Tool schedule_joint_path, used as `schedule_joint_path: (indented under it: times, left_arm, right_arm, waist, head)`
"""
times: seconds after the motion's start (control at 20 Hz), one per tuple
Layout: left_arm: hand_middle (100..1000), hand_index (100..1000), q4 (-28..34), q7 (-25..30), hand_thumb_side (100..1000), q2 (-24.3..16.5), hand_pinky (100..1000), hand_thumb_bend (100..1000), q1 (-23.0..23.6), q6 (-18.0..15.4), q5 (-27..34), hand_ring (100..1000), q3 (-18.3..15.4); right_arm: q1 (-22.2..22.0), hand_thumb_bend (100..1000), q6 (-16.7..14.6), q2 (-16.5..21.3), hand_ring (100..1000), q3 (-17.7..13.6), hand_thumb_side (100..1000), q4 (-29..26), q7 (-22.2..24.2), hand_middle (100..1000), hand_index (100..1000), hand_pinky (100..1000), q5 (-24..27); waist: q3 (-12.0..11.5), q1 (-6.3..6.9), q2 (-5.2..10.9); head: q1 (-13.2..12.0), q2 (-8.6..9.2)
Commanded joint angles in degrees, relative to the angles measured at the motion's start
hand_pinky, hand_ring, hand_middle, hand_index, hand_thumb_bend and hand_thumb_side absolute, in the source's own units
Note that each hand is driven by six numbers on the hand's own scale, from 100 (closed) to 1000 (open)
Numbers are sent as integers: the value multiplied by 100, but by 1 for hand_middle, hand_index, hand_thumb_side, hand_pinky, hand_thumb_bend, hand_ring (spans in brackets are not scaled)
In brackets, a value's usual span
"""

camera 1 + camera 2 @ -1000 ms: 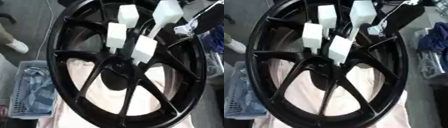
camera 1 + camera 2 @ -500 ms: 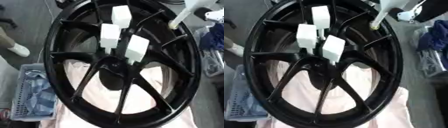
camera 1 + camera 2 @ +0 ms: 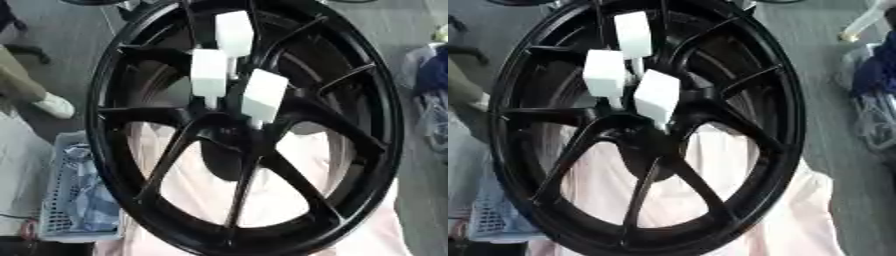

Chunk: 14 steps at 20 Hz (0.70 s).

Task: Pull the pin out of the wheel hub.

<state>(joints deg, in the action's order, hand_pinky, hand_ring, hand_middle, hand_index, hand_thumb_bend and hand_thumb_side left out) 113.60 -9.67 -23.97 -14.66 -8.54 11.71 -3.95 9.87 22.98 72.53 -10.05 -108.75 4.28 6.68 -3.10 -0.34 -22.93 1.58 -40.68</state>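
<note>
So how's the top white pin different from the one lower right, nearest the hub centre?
The top pin sits highest, over the spokes near the rim of the black wheel; the lower-right pin stands closest to the hub centre. The top pin's block looks nearly upright, while the lower-right pin's block tilts, its top leaning right. Both are white blocks on thin white stems, still in the wheel.

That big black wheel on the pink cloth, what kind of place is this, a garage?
Probably a workshop or test lab rather than a garage. A wheel lies on a pink cloth with three white pins standing at its hub, and a basket of bits sits beside it on a grey floor.
</note>
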Motion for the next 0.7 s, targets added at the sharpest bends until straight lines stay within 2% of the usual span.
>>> schedule_joint_path:
  times: [0.05,0.25,0.55,0.7]
  left_arm:
    - [591,723,99,-31,704,-44,842,100,-5,-1,-19,670,-77]
    - [591,723,99,-49,703,-45,842,100,-13,-14,-20,670,-88]
    - [591,723,99,-39,702,-29,842,100,-30,-14,-14,671,-78]
    - [592,723,99,-34,702,-23,841,100,-41,-17,-9,671,-74]
  right_arm:
    - [-244,100,-18,-63,777,-350,100,274,-267,539,552,676,-175]
    - [-724,100,34,-387,788,-600,100,734,-547,564,578,684,-457]
    - [-1064,100,-10,-808,808,-780,100,1230,-837,620,629,691,-651]
    - [-1131,191,-29,-931,841,-819,100,1380,-957,739,728,710,-668]
  waist:
    - [31,15,168]
    - [47,40,180]
    - [9,57,179]
    - [-5,64,180]
  head:
    - [-88,-5]
    - [-155,-2]
    - [-237,44]
    - [-243,60]
